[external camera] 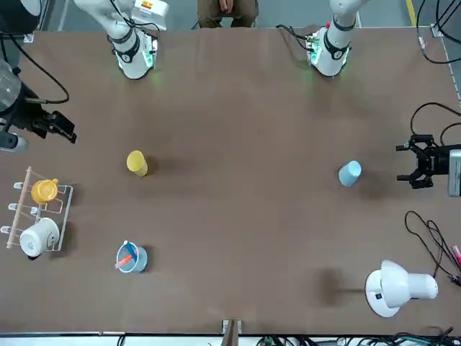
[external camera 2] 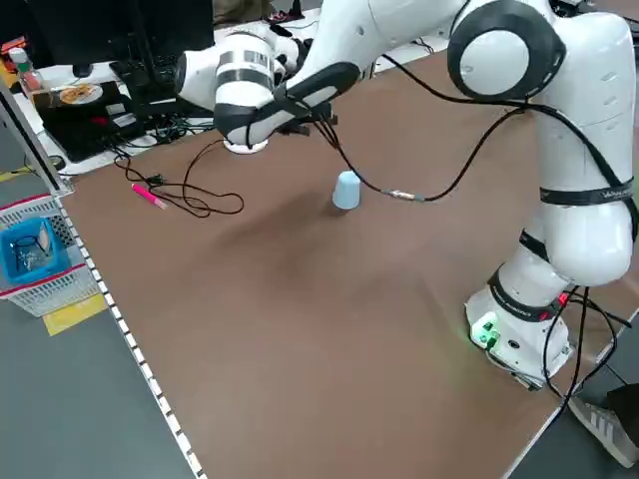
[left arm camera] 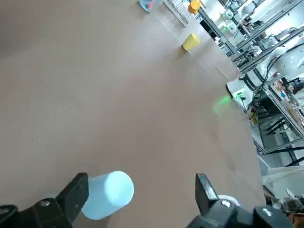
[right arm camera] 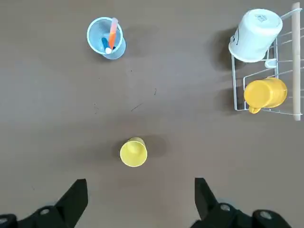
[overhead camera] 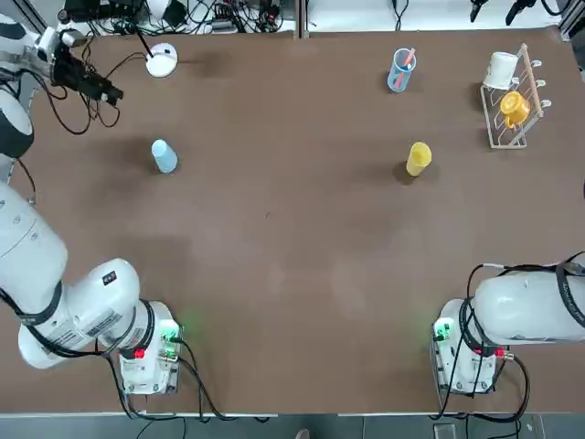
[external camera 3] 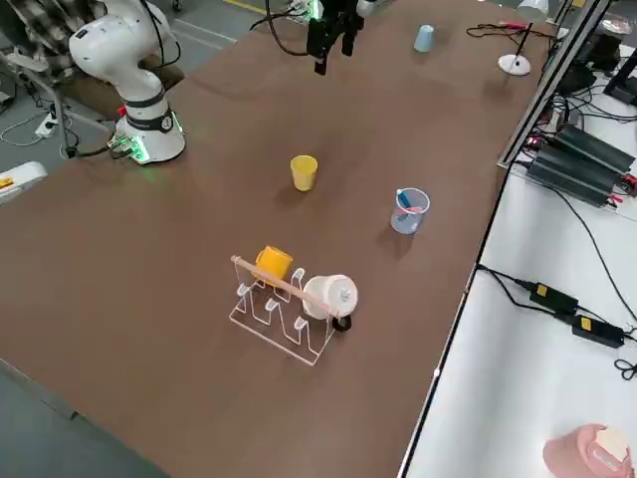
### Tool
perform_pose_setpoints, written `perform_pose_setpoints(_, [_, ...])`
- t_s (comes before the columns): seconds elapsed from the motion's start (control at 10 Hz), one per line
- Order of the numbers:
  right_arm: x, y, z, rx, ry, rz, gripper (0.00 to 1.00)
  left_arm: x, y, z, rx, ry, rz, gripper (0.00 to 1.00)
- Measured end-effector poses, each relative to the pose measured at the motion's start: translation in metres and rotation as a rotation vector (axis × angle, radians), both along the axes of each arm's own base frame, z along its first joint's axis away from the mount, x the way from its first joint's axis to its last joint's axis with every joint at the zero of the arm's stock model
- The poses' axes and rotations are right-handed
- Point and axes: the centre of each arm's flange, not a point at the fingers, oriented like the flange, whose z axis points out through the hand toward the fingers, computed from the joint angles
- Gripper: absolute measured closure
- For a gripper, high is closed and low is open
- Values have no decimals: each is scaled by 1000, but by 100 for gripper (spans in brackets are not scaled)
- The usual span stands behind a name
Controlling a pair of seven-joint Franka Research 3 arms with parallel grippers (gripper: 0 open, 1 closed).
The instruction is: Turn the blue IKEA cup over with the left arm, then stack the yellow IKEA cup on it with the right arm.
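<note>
Two tools stood released: the left tool (external camera: 421,162) hung beside the blue IKEA cup (overhead camera: 164,156) on the worktop (overhead camera: 292,265), needing a level, centred approach before clenching and turning it over.

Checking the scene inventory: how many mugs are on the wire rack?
2: a white mug and an orange-yellow mug, side by side on the wire rack at the table's far right corner. Nothing suggests a hidden third.
</note>
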Motion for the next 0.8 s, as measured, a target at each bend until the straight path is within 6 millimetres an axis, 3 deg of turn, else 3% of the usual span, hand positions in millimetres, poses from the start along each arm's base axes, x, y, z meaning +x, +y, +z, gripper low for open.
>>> perform_pose_setpoints(0.2, [0,0,0,0,0,0,0,-1,-3,-11,-69,-55,-44,1])
perform_pose_setpoints(0.5, [0,-1,0,0,-1,-1,0,-4,3,-49,-154,-160,-90,1])
perform_pose_setpoints(0.8, [1,-1,1,0,-6,0,0,-8,1,-70,-199,-218,-132,1])
